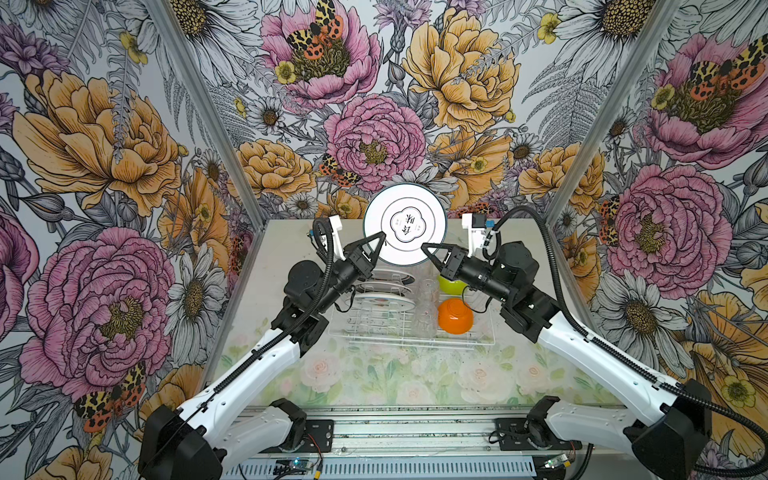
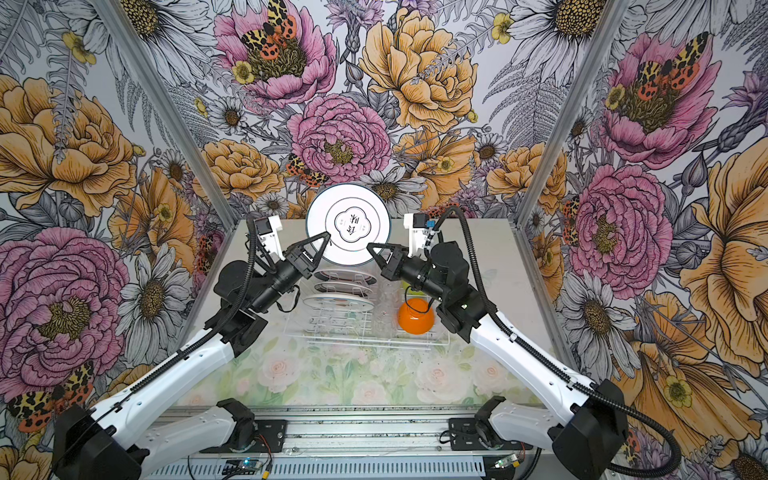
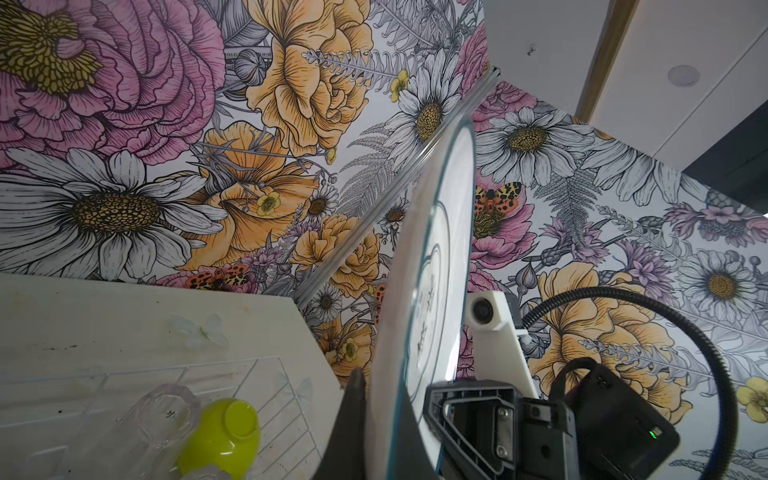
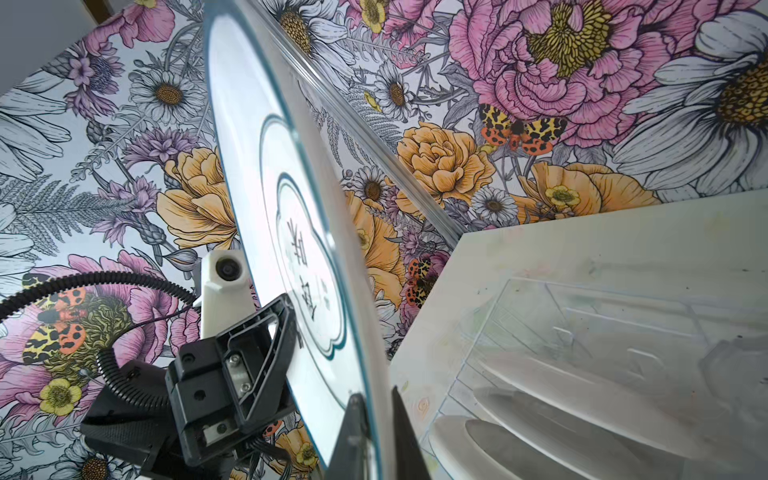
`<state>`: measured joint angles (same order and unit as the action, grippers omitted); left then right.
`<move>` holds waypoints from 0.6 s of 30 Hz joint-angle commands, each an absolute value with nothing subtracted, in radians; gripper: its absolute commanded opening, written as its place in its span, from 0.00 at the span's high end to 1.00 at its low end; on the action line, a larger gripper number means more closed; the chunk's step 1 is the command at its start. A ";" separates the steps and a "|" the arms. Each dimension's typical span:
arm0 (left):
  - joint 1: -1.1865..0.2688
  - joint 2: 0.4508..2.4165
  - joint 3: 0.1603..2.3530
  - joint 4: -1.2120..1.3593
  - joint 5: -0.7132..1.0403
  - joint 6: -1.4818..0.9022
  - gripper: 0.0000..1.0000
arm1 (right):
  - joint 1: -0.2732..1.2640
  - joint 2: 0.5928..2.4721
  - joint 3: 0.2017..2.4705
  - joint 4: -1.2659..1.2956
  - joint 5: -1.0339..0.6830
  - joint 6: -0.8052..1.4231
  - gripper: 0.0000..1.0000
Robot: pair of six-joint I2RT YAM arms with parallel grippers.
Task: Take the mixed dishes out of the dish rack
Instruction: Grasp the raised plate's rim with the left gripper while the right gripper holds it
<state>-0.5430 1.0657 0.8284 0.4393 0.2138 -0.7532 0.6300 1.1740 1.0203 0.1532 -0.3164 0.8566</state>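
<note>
Above the dish rack [image 1: 415, 343], in both top views, a teal-rimmed plate [image 1: 405, 224] hangs upright and clear of the wires, its printed face toward the camera. The left pincer [image 1: 381, 237] is closed tight on the low part of the rim on its own side, and the right pincer [image 1: 424, 248] does likewise opposite. Inside the rack stand more plates [image 1: 380, 300], clear tumblers [image 1: 428, 305], a lime-green bowl [image 1: 451, 284] and an orange bowl [image 1: 455, 315].

From the left wrist view, the plate's edge passes between that pincer's dark fingers [image 3: 353, 419].

From the right wrist view, the rim likewise passes between the fingers.

I judge the plate stiff, glossy, slippery and breakable, though light. The flat lip is the place to hold, taken deeper than the tips.
</note>
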 commanded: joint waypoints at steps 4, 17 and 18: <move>-0.562 1.097 0.825 0.343 0.201 -0.630 1.00 | 0.657 1.193 1.016 0.132 -0.276 0.740 0.71; -0.527 1.080 0.826 0.318 0.149 -0.618 1.00 | 0.653 1.155 0.984 0.095 -0.205 0.695 0.22; -0.518 1.076 0.826 0.317 0.143 -0.618 1.00 | 0.652 1.151 0.982 0.079 -0.193 0.685 0.20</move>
